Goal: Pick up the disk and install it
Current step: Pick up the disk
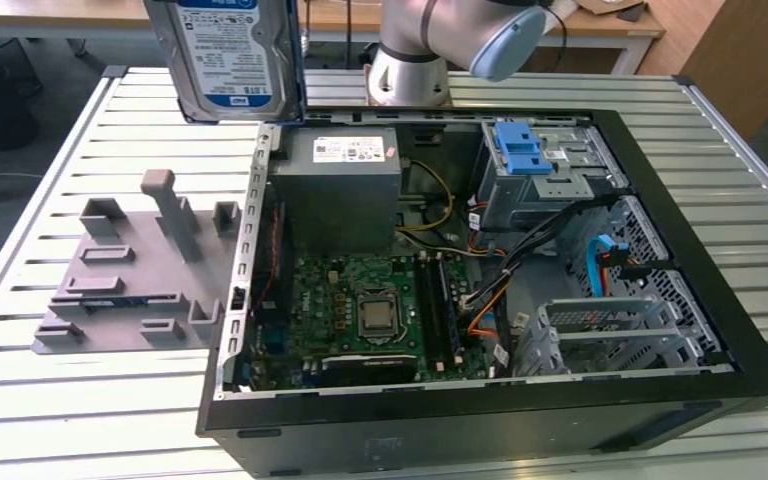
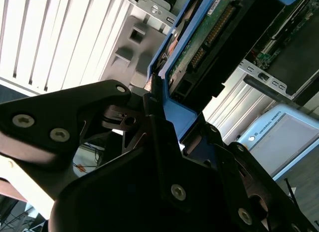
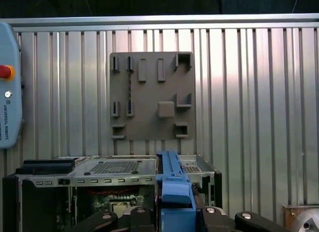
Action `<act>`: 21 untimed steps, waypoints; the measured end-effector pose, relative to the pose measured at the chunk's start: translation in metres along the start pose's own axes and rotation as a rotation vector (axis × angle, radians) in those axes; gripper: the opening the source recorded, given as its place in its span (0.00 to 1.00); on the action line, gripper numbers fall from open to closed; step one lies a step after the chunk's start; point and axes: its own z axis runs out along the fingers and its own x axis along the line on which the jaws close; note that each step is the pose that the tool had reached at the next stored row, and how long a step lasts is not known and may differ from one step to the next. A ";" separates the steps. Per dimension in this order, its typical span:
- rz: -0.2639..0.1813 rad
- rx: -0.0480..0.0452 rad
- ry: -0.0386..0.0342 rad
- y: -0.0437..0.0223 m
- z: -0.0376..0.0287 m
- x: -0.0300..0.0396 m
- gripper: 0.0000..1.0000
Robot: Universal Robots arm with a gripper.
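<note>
The disk (image 1: 224,55), silver with a white-and-blue label in a blue carrier, hangs upright high above the slatted table, near the open computer case's back corner on the exterior view's left. In both wrist views my gripper (image 2: 182,127) (image 3: 174,214) is shut on the disk's blue carrier edge (image 3: 172,177). The black fingers (image 2: 154,117) press on either side of the carrier. The disk's green circuit-board side (image 2: 209,32) faces the second wrist view.
The open computer case (image 1: 704,250) lies on the table, with the grey power-supply box (image 1: 344,190), motherboard (image 1: 371,310) and blue-latched drive cage (image 1: 538,165) inside. A grey fixture plate (image 1: 137,270) sits beside it on the exterior view's left. A teach pendant (image 3: 10,87) lies nearby.
</note>
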 end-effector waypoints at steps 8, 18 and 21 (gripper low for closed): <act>0.000 -0.0006 -0.0137 -0.0115 -0.0001 0.0008 0.36; 0.000 -0.0006 -0.0137 -0.0263 -0.0002 0.0011 0.36; 0.000 -0.0006 -0.0137 -0.0301 -0.0002 0.0011 0.36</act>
